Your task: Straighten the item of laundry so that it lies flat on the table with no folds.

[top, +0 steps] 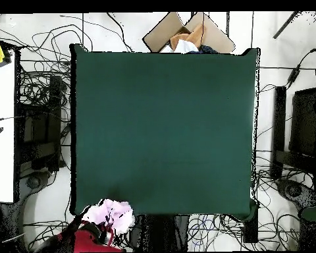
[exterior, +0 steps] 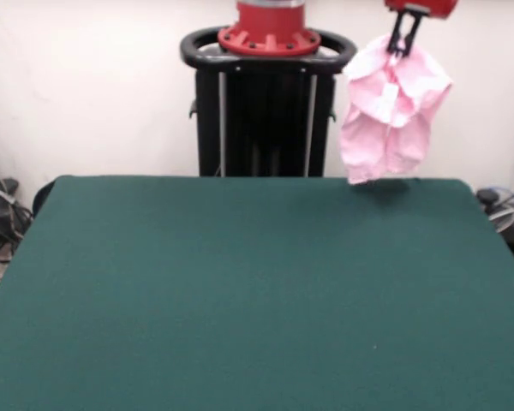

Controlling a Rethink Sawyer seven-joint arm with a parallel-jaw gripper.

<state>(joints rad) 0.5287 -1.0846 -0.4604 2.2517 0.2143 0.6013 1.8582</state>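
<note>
the gripper (exterior: 401,44), closed on the item of laundry (exterior: 387,116), suspends it bunched above the table (exterior: 240,282) corner; soft, light fabric, best regrasped at the collar.

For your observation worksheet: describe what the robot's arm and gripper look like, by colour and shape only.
The arm's end is a glossy red housing at the top edge. Below it, the gripper has slim black fingers. The pedestal is black with a red round base and a black ring.

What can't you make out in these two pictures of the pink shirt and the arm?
- Arm: in the front view the top edge cuts it off above the gripper.
- Pink shirt: bunched while hanging, so shape and folds are unclear in the front view; overhead it shows only as a pink clump.
- Gripper from overhead: hidden among the arm and shirt.
</note>
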